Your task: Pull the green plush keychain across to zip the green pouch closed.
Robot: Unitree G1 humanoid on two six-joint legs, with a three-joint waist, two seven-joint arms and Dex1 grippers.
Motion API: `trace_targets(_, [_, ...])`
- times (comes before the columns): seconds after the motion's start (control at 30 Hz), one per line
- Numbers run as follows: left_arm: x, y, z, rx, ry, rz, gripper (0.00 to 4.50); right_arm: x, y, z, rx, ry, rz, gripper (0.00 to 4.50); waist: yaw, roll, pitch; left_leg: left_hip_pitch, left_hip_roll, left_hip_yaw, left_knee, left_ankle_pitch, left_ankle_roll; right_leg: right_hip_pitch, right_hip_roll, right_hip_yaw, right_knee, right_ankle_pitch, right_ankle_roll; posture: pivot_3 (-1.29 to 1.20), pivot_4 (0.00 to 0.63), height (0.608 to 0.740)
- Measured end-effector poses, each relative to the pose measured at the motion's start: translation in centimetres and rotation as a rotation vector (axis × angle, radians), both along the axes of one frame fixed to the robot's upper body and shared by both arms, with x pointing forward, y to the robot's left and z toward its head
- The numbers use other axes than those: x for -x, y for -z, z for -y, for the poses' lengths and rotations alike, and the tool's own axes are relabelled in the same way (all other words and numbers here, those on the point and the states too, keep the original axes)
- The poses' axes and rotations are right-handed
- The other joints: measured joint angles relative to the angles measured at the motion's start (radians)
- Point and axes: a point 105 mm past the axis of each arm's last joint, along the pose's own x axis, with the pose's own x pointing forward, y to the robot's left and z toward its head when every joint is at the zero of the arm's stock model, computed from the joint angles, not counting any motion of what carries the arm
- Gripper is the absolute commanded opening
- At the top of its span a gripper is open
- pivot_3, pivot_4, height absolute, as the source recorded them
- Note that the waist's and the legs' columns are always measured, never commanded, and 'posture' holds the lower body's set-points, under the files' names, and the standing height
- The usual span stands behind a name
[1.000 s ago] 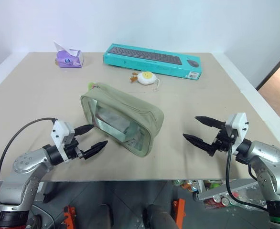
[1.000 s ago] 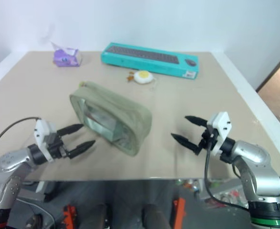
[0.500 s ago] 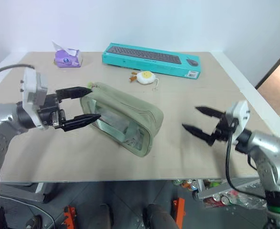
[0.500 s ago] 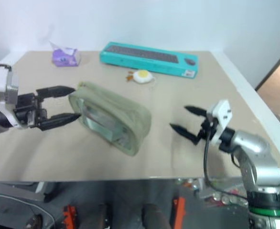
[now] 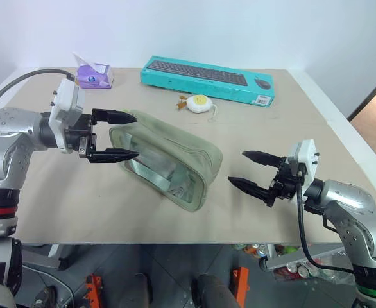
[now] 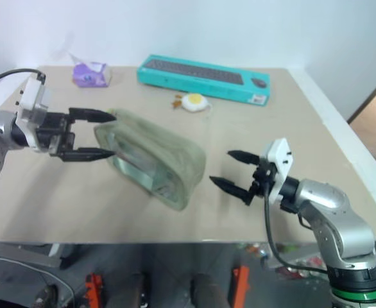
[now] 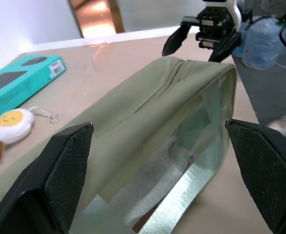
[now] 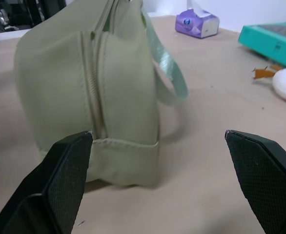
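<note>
Green pouch (image 5: 165, 160) lay on its side near the middle of the table (image 5: 284, 135), clear window facing the robot, zipper run along the upper face.

Left eye view — left gripper (image 5: 125, 136) hovered at the pouch's far-left end, fingers spread wide, gripping nothing. The green plush keychain could not be made out; that corner sat behind the upper finger. Right gripper (image 5: 251, 172) stood just off the pouch's near-right end, jaws apart, also empty, not touching.

Left wrist view — pouch stretched away between the two fingers (image 7: 67, 168), zipper seam running toward the right gripper (image 7: 201, 34) beyond its far end. Egg trinket (image 7: 11, 125) and keyboard box (image 7: 21, 78) lay off to one side.

Right wrist view — pouch end panel (image 8: 91, 92) near one finger, apart from it.

Judgement: brace the right end first, then close on the plush itself — not the fabric — and pull along the seam line.
</note>
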Motion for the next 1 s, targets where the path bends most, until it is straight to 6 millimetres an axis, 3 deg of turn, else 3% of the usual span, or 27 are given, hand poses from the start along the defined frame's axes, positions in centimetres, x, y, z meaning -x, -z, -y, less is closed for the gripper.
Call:
trace_targets(0.3, [0.0, 0.3, 1.6, 0.03, 0.091, -0.094, 4.49, 0.4, -1.3, 0.4, -0.021, 0.004, 0.062, 4.5, -0.004, 0.0, 0.0, 0.0, 0.001, -0.001, 0.0, 0.0, 0.0, 0.0, 0.001, 0.0, 0.0, 0.001, 0.0, 0.0, 0.15, 0.74])
trace_targets(0.5, [3.5, 3.0, 2.0, 0.22, -0.027, -0.197, 4.49, 1.4, -4.7, -0.8, -0.001, -0.034, 0.156, 4.5, -0.006, 0.002, 0.0, 0.001, 0.002, -0.001, 0.0, -0.001, 0.001, 0.0, 0.001, 0.0, 0.001, 0.001, 0.0, 0.0, 0.15, 0.74])
trace_targets(0.67, [5.1, 3.4, 1.2, 0.274, -0.15, -0.174, 4.49, 1.7, -6.4, -2.5, -0.014, -0.078, 0.19, 4.5, -0.003, 0.002, 0.0, 0.003, 0.002, -0.001, 0.001, 0.001, 0.001, 0.003, 0.0, 0.0, 0.001, 0.002, -0.001, 0.0, 0.15, 0.74])
trace_targets(0.83, [5.3, 5.3, 0.8, 0.31, -0.262, -0.171, 4.49, -0.9, -6.3, -3.1, -0.022, -0.098, 0.156, 4.5, -0.004, 0.0, 0.001, 0.008, 0.001, 0.003, 0.001, 0.003, 0.003, 0.007, -0.002, 0.003, -0.001, 0.003, -0.003, 0.0, 0.15, 0.74])
trace_targets(1.0, [5.1, 5.5, 1.4, 0.335, -0.293, -0.146, 4.49, -2.9, -5.3, -3.3, -0.025, -0.115, 0.109, 4.5, -0.002, 0.0, 0.001, 0.008, 0.001, 0.004, 0.001, 0.003, 0.003, 0.007, -0.002, 0.002, -0.001, 0.003, -0.003, 0.0, 0.15, 0.74])
